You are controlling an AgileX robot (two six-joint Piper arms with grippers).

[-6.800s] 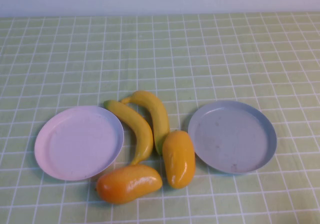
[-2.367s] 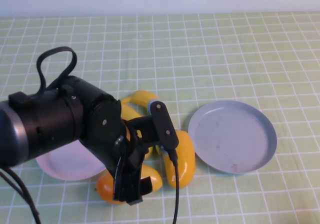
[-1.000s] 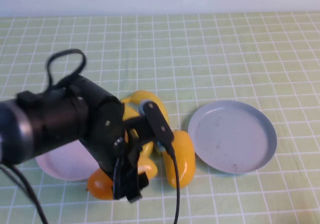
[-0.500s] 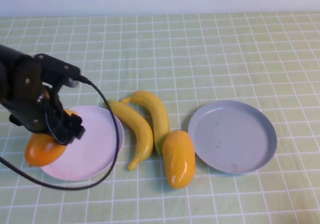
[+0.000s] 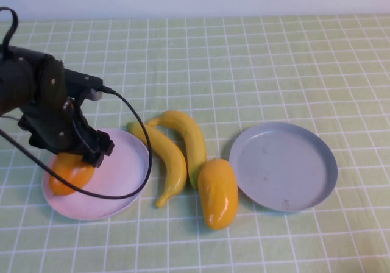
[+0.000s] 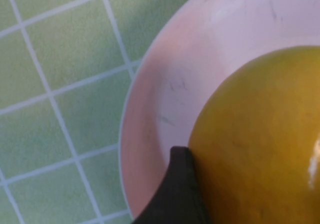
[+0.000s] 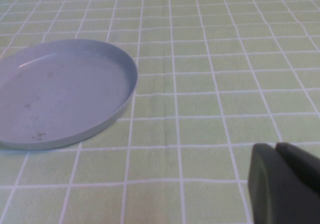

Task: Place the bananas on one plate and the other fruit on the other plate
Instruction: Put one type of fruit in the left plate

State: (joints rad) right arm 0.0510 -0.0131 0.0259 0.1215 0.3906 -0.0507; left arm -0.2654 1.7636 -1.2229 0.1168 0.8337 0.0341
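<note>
My left gripper (image 5: pixel 74 158) is over the left part of the pale pink plate (image 5: pixel 122 174), shut on one orange-yellow mango-like fruit (image 5: pixel 69 172) that sits low on the plate. The left wrist view shows that fruit (image 6: pixel 260 134) against a dark finger (image 6: pixel 177 194), with the pink plate (image 6: pixel 165 99) under it. The second mango-like fruit (image 5: pixel 217 192) lies on the cloth beside the grey-blue plate (image 5: pixel 283 166), which holds nothing. Two bananas (image 5: pixel 170 160) (image 5: pixel 190 140) lie between the plates. My right gripper (image 7: pixel 277 159) is shut and empty near the grey-blue plate (image 7: pixel 60 91).
A green checked cloth (image 5: pixel 256 72) covers the table. The left arm's black cable (image 5: pixel 141 157) loops over the pink plate's right rim, near the bananas. The right arm does not show in the high view.
My left gripper took the front mango-like fruit off the cloth and carried it left. In the last half second it has moved from the pink plate's left edge onto the plate.
</note>
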